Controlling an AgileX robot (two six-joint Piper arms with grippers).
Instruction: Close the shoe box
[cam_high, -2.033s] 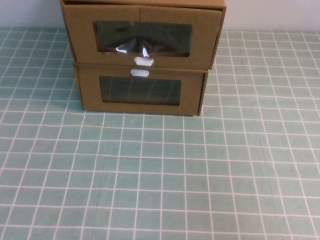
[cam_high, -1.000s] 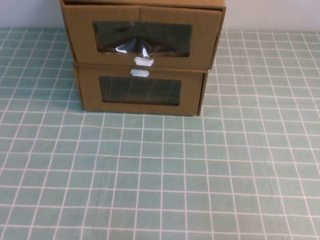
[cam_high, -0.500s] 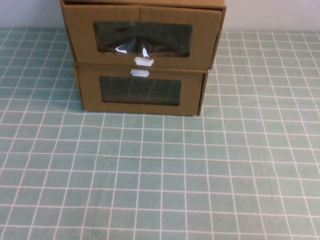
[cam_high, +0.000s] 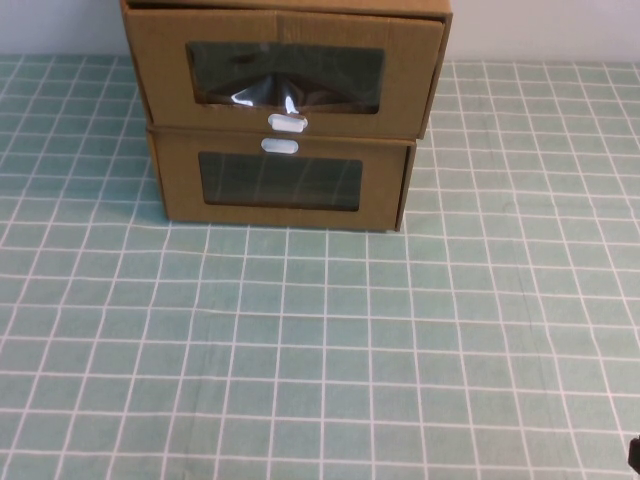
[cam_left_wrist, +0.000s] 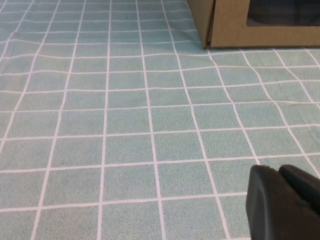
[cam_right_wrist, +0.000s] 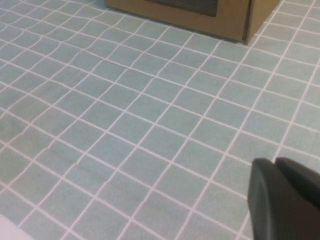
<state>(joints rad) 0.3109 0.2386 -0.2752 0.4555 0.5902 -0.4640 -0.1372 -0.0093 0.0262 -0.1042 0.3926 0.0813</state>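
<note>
The shoe box (cam_high: 285, 70) is sitting at the far side of the table (cam_high: 320, 350), on top of another box (cam_high: 180, 185) that looks much the same. Its window (cam_high: 330, 75) is showing crinkly, shiny film, and a little white tab (cam_high: 287, 123) is sitting just under the window. The front of the shoe box is sticking out a bit past the front of the box below, toward the robot.

The left gripper (cam_left_wrist: 277, 172) is hanging low over the green squares of the table, well apart from the boxes. Its two black fingers (cam_left_wrist: 262, 200) are lying pressed together and are holding nothing. Only a corner of the lower box is showing far ahead of it.

The right gripper (cam_right_wrist: 275, 162) is hanging over the table too, near the robot's side and well apart from the boxes. Its fingers (cam_right_wrist: 265, 195) are also lying pressed together with nothing between them.
</note>
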